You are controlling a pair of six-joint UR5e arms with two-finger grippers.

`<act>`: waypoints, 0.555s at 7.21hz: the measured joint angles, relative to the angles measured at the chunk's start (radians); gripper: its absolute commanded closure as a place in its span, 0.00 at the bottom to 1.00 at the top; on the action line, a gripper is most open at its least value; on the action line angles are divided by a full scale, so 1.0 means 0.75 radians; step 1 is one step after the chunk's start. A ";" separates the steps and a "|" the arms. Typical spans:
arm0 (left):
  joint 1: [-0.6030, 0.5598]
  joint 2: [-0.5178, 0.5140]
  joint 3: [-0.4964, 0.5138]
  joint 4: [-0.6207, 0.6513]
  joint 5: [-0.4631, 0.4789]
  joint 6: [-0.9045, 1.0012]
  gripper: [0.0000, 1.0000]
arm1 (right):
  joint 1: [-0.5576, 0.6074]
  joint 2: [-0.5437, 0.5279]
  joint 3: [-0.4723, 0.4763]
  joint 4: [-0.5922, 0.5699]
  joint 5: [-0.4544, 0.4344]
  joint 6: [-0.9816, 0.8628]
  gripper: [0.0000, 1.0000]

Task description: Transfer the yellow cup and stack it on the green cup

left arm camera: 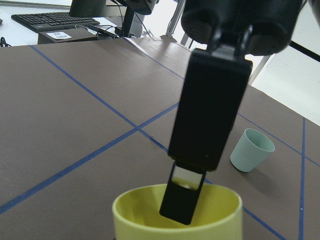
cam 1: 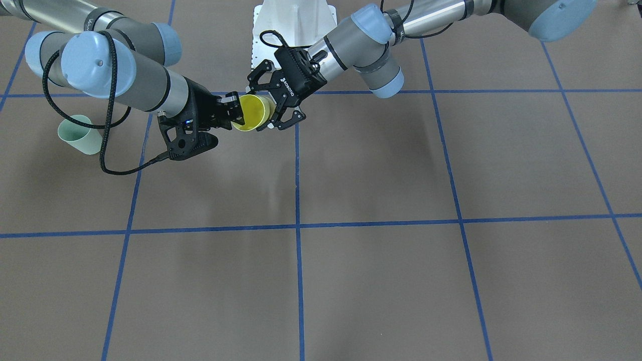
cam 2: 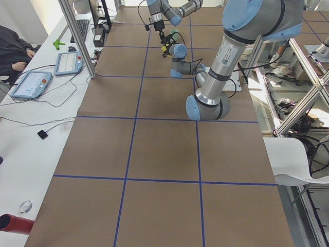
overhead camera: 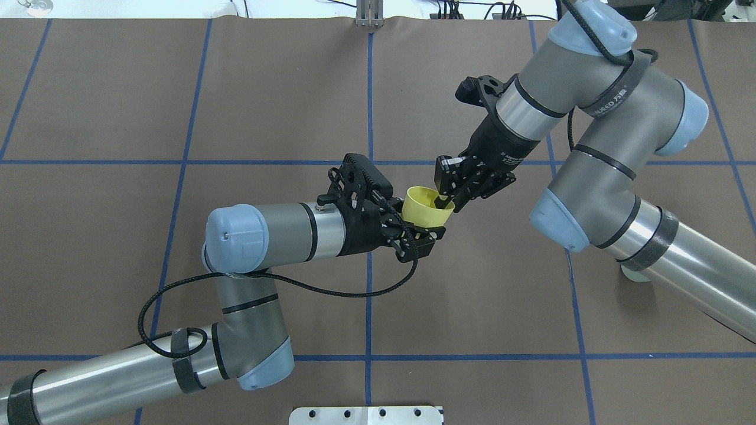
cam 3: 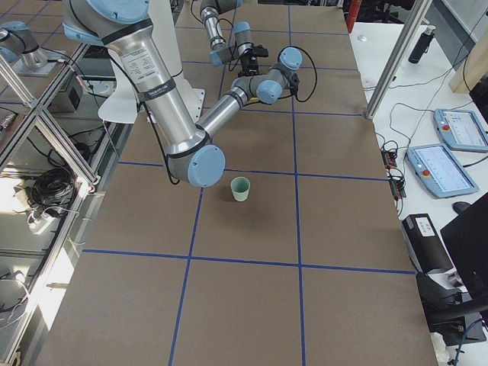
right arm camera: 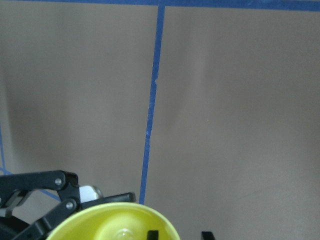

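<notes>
the left gripper has its own fingers out of sight in its wrist view, below the frame edge, and from overhead the yellow cup covers 1 of them. the right wrist view shows only the very tips of the right gripper, at the bottom edge. the green cup is nearly all covered by the right arm from overhead, and a black cable crosses beside it in the front-facing view. in the 2 side views the yellow cup is too small to make out in detail.

there are 2 cups, 1 yellow and 1 green, and 2 arms with 1 gripper each.

the yellow cup hangs tilted in the air above the table, near the middle line. the left gripper's fingers sit on either side of its lower body and carry it. the right gripper straddles the rim, 1 finger inside and 1 outside, with a gap showing between the tips, so it is not clamped. the green cup stands upright on the table on the robot's right, well apart from the yellow one.
</notes>
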 measured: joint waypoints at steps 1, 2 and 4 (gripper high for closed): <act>0.001 -0.001 0.001 0.000 0.001 0.000 1.00 | 0.000 -0.002 0.005 0.000 0.000 0.000 0.66; 0.002 -0.001 0.001 0.000 0.001 0.000 1.00 | 0.000 -0.004 0.009 0.001 0.000 0.000 0.68; 0.004 -0.001 0.001 0.000 0.000 0.000 1.00 | 0.000 -0.005 0.011 0.001 0.000 0.000 0.71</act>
